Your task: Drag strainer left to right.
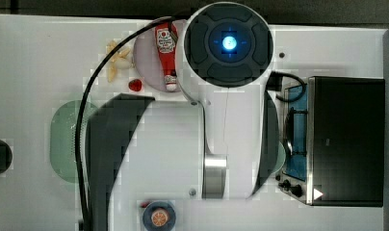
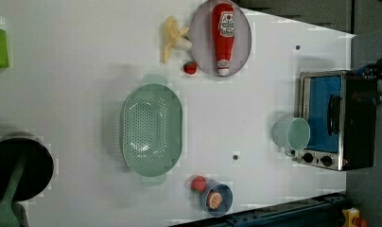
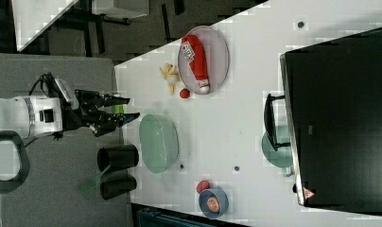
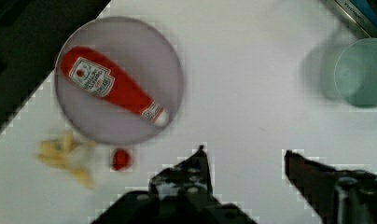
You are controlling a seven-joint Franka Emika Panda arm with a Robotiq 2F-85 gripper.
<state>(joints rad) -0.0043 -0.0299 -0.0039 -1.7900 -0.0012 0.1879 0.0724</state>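
Right view: arm hovers apart from the strainer, fingers spread, grasping nothing.

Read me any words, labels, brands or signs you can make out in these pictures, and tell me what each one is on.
None can be read.
Ketchup bottle: white label with print, too blurred.
Toaster oven: small red-and-white triangular warning sign at a corner, symbol too small to tell.

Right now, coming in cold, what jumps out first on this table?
The pale green oblong perforated plastic strainer lies mid-table in the left view, nothing in it. A red ketchup bottle lies on a round grey plate above it. The open black gripper hangs off the strainer's left end in the right view.
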